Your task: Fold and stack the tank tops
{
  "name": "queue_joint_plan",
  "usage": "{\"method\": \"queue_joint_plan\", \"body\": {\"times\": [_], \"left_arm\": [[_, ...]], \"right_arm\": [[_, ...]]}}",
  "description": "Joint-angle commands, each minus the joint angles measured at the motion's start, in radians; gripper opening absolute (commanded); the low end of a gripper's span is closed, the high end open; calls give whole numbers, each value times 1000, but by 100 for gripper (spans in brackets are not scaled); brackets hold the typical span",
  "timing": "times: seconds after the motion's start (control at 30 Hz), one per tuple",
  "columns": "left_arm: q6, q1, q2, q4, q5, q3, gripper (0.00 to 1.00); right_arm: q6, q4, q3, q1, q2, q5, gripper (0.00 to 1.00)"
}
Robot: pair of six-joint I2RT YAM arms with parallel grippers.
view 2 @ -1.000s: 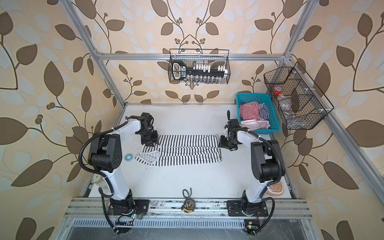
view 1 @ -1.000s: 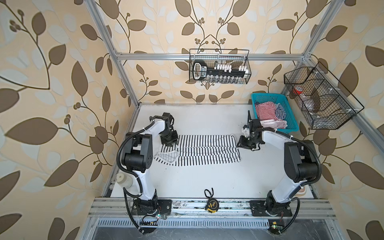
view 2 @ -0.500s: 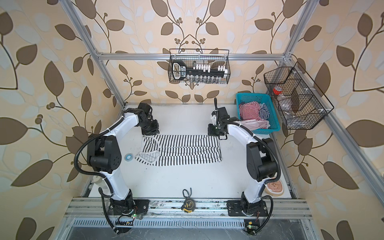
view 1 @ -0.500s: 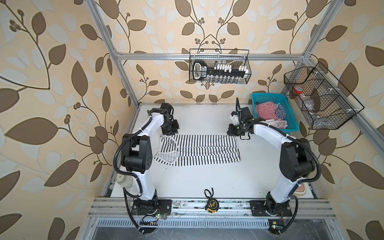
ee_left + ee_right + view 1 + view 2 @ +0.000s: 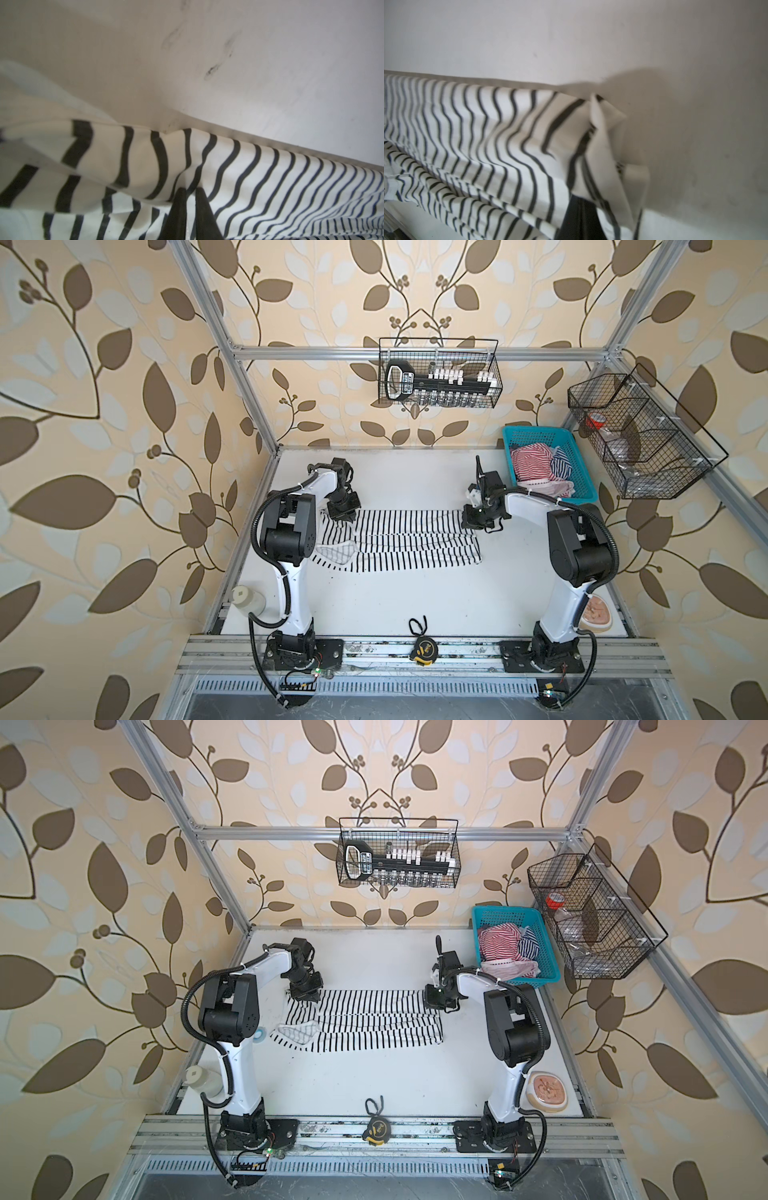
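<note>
Black-and-white striped top (image 5: 407, 543) on the white table (image 5: 395, 601). In the turquoise basket (image 5: 536, 432), a red-and-white striped top (image 5: 530, 462) and a navy-and-white top (image 5: 561, 462).

Right pincer (image 5: 580, 209) grips striped tank top (image 5: 477, 128) corner

Beige wallpaper (image 5: 124, 364) printed with brown and pale leaves on curling stems covers all three walls, behind a frame of aluminium rails (image 5: 311, 351). Soft, even light falls on the white, faintly scuffed tabletop (image 5: 395, 601). A back wire basket (image 5: 436, 339) and a side wire basket (image 5: 656, 483) hang high, and a dark marbled floor (image 5: 415, 709) shows below the near edge.
</note>
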Motion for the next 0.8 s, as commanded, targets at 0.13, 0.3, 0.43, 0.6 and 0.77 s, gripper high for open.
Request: {"method": "queue_joint_plan", "body": {"times": [0.13,0.3,0.43,0.6,0.77], "left_arm": [[-23,9,40,-2,-23,12,12],[-25,8,103,-22,-17,96,11],[-42,9,181,-35,32,199,11],[-67,-7,295,-50,71,355,9],[-90,-42,422,-72,99,557,7]], "right_arm": [[-19,-14,-81,2,-30,35,0],[2,-33,-147,23,-103,53,0],[34,-24,-211,41,-146,39,0],[81,-19,-290,86,-198,44,0],[141,-30,-351,160,-253,74,3]]}}
